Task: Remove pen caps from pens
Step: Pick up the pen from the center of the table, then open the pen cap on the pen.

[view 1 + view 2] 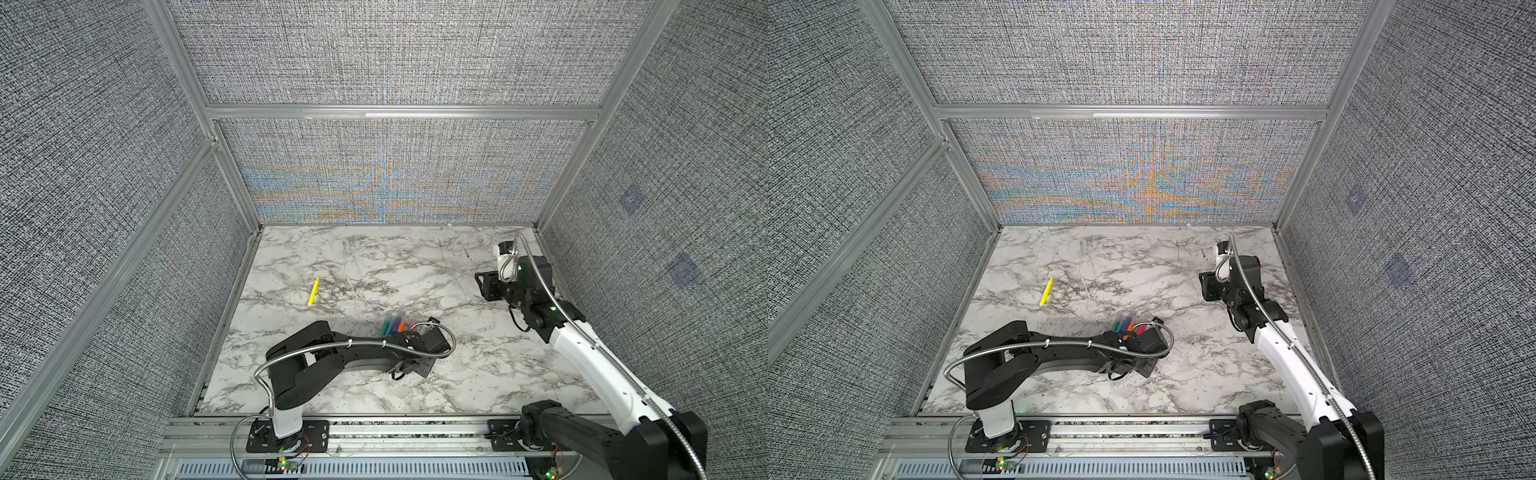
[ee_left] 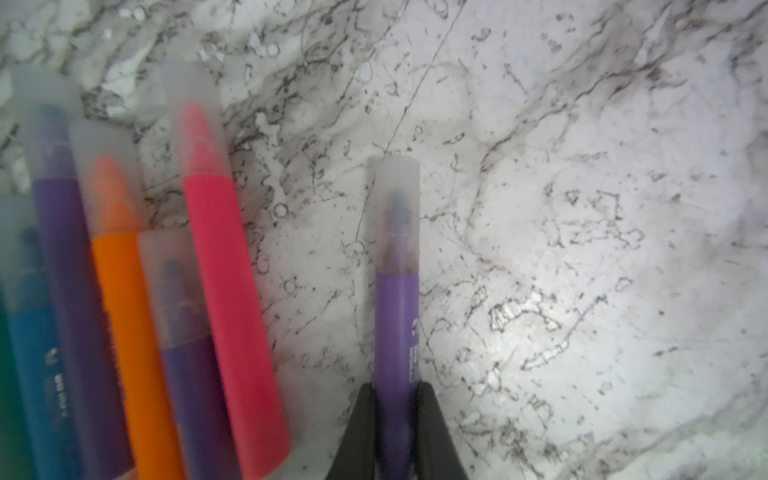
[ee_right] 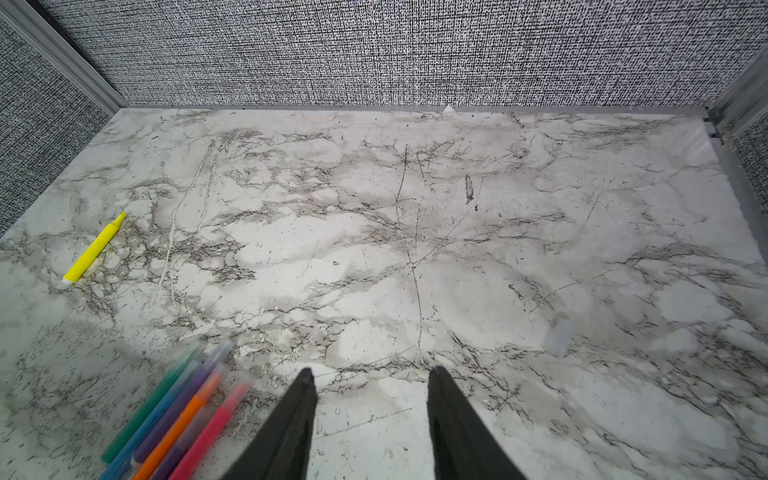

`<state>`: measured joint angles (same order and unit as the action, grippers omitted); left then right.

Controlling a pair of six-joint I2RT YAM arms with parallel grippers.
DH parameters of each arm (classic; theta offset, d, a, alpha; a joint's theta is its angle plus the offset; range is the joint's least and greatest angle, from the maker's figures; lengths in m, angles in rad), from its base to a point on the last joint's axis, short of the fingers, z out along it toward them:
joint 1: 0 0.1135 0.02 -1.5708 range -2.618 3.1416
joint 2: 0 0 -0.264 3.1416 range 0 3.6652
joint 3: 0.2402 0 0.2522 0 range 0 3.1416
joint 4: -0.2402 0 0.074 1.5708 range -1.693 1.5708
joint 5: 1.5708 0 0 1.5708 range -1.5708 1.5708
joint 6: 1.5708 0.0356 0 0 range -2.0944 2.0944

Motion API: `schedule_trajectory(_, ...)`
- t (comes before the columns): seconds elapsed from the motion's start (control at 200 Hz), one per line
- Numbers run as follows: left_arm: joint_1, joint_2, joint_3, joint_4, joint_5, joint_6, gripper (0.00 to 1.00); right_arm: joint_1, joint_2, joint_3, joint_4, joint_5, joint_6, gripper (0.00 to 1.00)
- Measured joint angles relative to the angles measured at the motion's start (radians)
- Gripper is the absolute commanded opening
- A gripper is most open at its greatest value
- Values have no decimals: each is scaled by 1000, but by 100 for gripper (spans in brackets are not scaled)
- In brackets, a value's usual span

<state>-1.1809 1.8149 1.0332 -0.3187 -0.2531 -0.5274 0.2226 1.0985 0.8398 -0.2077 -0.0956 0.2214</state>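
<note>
In the left wrist view my left gripper is shut on the barrel of a purple pen. A clear cap still covers that pen's tip. Beside it lie several capped pens close together, among them a pink one and an orange one. In both top views this bunch lies just beyond the left wrist. A yellow pen lies alone, uncapped, at the far left. A loose clear cap rests on the table. My right gripper hangs open and empty, off to the right.
The marble table is enclosed by grey fabric walls on aluminium posts at the back and both sides. An aluminium rail carrying both arm bases runs along the front edge.
</note>
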Motion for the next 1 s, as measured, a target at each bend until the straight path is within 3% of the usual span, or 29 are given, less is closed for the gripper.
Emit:
schedule_trajectory(0.195, 0, -159, -81, 5, -23, 1, 6, 0, -106, -151, 80, -69, 62, 52)
schedule_trajectory(0.36, 0, -407, -256, 151, -58, 5, 6, 35, -245, -322, 244, -216, 187, 57)
schedule_trajectory(0.495, 0, -610, -404, 305, -60, 9, 5, 113, -361, -446, 415, -302, 324, 57)
schedule_trajectory(0.605, 0, -707, -470, 389, -42, 9, 5, 240, -412, -493, 536, -309, 403, 57)
schedule_trajectory(0.83, 0, -847, -600, 523, 27, -1, 4, 486, -337, -509, 692, -225, 436, 57)
schedule_trajectory(1.0, -4, -920, -658, 590, 61, -15, 4, 594, -205, -460, 735, -150, 414, 57)
